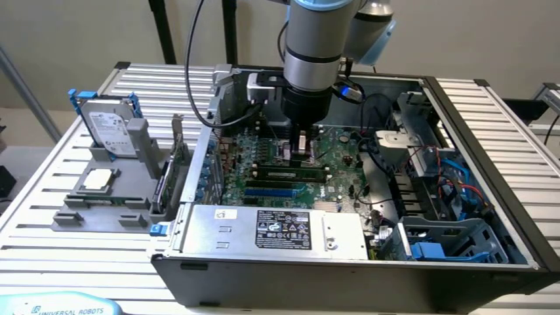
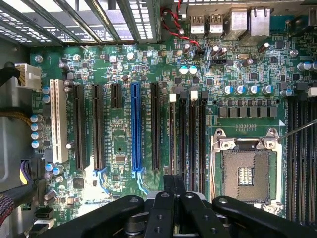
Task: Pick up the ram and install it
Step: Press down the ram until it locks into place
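Off the exterior view's left you see the hard drive (image 1: 114,131) on its stand, outside the case (image 1: 350,269). The ram (image 1: 286,174) lies seated in a board slot, long axis across that view, just below the gripper (image 1: 302,154). The wrist view shows you the gripper (image 2: 173,191) fingers pressed together over the slots (image 2: 185,134), empty.

Exterior view: silver-and-black robot arm (image 1: 313,59) reaches down into the open black computer case (image 1: 350,262). Its gripper (image 1: 303,152), fingers together, sits over the green motherboard (image 1: 289,157). A narrow green ram stick (image 1: 289,174) lies seated in a slot just beside it.
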`<state>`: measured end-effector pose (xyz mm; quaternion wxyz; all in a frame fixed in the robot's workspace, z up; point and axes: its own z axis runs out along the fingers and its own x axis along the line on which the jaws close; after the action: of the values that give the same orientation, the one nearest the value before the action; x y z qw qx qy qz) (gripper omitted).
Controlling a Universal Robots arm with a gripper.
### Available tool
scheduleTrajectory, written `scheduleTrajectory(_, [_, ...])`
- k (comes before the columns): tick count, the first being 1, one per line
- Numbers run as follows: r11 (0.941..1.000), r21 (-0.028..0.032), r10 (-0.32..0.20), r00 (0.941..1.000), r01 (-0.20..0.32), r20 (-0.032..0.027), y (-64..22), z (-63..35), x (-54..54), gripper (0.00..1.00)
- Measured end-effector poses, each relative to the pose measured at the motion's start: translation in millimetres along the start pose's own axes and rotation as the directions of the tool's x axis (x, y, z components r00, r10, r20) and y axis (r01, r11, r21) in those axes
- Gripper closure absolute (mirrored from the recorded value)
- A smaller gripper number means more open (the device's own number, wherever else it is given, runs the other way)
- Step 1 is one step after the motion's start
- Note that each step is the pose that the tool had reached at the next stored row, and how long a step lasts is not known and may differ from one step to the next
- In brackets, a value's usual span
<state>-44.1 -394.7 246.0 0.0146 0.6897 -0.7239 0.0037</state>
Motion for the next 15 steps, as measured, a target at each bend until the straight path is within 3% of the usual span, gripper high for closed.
scheduleTrajectory(6, [1.0,0.0,0.0,1.0,0.0,0.0,0.0,0.5,0.0,0.89])
scheduleTrajectory(15, [1.0,-0.0002,0.0,1.0,0.0,-0.0001,0.3,10.1,-2.2,0.89])
